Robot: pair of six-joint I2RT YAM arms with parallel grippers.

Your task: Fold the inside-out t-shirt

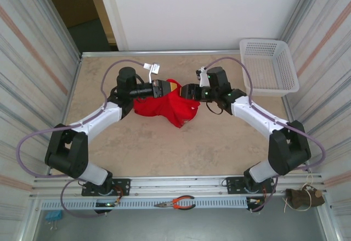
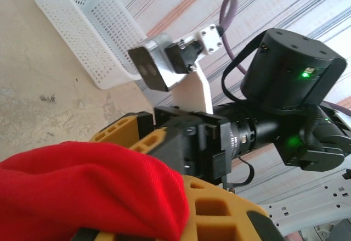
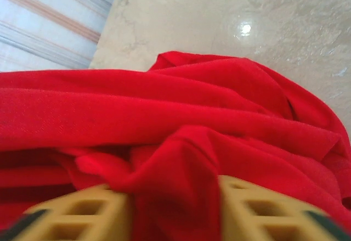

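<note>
Two grippers meet tip toward tip just above the middle of the top view, with red cloth bunched between them. From the left side of the frame, the left gripper [image 1: 166, 89] points in with its jaws closed tight on the upper edge of the inside-out t-shirt [image 1: 164, 110]. In the left wrist view, red cloth drapes across the lower left of the frame and over a yellow finger [image 2: 219, 211].

From the right side of the top view, the right gripper [image 1: 187, 91] points in at the shirt's upper right edge. Its own wrist view shows two yellow fingers [image 3: 82, 211] at the bottom of the frame, a narrow gap apart. A raised fold of red cloth fills that gap and touches both, and these jaws are still closing on the shirt.

The shirt is a crumpled red heap, not spread flat. It sits directly below the two grippers on the beige table [image 1: 164, 153], a little above the centre of the top view, and its lowest corner points toward the middle of the frame.

A white mesh basket [image 1: 270, 68] stands at the upper right corner of the table, well apart from the shirt. Near the bottom edge of the frame, orange-handled pliers [image 1: 178, 202] lie on the metal rail [image 1: 137, 203] between the two arm bases. A small blue clip [image 1: 53, 216] sits at the lower left and a brownish bundle [image 1: 301, 197] at the lower right.
</note>
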